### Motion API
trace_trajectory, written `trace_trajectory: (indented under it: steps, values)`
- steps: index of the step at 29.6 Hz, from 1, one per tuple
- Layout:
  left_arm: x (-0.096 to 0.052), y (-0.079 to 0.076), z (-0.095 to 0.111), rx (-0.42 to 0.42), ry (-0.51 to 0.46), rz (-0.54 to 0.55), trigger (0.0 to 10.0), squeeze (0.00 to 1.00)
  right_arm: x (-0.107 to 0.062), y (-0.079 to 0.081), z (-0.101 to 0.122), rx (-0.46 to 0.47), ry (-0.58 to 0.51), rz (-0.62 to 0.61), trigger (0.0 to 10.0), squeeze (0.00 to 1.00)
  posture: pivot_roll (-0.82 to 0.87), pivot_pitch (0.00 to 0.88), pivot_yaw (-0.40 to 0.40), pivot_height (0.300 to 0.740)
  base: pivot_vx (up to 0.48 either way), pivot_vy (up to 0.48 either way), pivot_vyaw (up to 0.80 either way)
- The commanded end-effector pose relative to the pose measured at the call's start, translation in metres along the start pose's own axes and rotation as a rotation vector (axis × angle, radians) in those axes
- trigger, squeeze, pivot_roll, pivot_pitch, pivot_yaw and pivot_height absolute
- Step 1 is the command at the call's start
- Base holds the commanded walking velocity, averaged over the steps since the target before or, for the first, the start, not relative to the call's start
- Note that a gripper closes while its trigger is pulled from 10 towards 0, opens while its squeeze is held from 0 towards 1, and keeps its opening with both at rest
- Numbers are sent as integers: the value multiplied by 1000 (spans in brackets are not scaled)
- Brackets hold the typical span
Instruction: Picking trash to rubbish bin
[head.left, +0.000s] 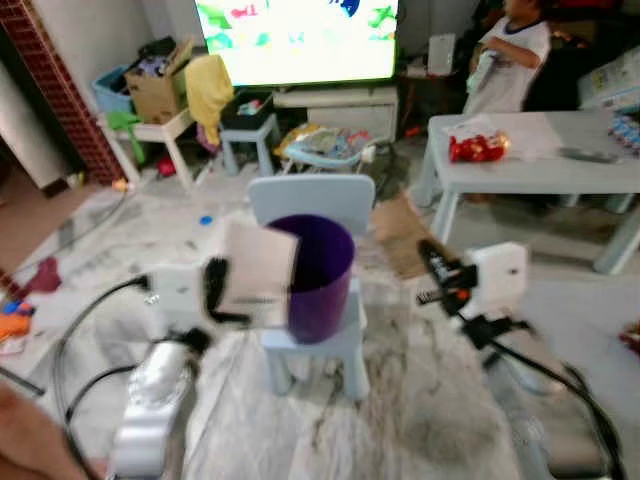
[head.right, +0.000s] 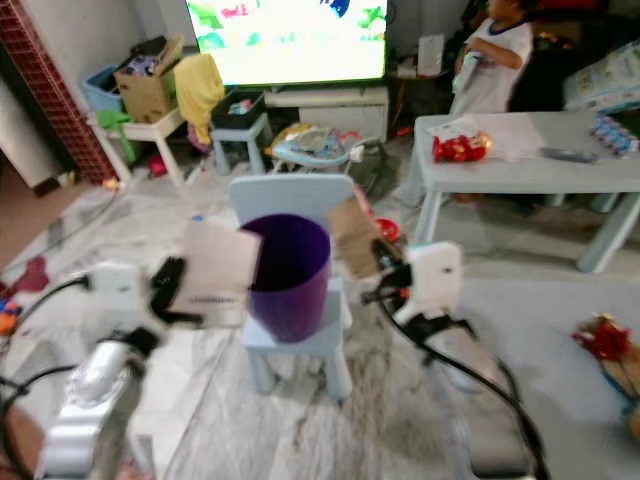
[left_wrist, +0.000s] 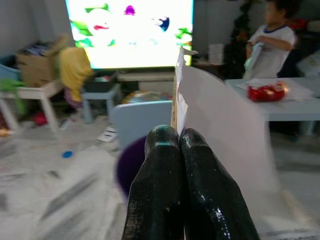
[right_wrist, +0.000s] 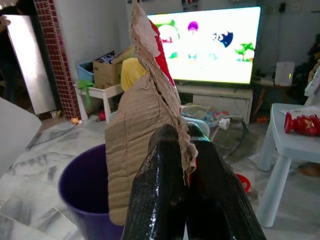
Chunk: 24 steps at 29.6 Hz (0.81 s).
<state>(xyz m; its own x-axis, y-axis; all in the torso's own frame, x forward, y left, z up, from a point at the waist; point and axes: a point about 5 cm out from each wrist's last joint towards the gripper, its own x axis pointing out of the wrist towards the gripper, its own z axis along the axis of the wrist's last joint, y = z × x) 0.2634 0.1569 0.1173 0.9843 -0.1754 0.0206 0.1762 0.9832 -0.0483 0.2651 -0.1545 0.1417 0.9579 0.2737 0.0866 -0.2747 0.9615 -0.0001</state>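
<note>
1. Left gripper (head.left: 213, 290) clamped on a white sheet of paper (head.left: 258, 265), held upright just left of the purple bin (head.left: 318, 275).
2. Bin standing on a small pale blue chair (head.left: 325, 340), between both grippers.
3. Right gripper (right_wrist: 186, 150) pinched on a torn piece of cardboard (right_wrist: 142, 120), raised beside the bin's right rim.
4. Grey table (head.left: 540, 170) far beyond the right gripper, a person (head.left: 512, 55) behind it.

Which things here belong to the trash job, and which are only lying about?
Job: paper in left gripper; cardboard in right gripper; purple bin.
Lying about: red packet, box, yellow cloth.
</note>
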Motion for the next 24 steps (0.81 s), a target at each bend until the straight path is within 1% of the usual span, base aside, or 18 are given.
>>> trace_trajectory:
  steps: [1,8,13,24]
  values:
    - [-3,15,2,31,1,49,0,0,5,10,3,8,-15,31,0,0,-21,0,57,740,334,0,0]
    - [-2,16,2,33,-1,52,0,0,6,13,2,1,-17,55,0,0,-19,0,59,740,332,0,0]
    - [-1,14,2,32,-1,46,0,0,7,15,1,1,-14,67,0,0,-19,0,59,740,338,0,0]
    - [-1,13,1,29,2,48,0,0,8,16,1,-2,-13,78,0,0,-17,0,54,740,344,0,0]
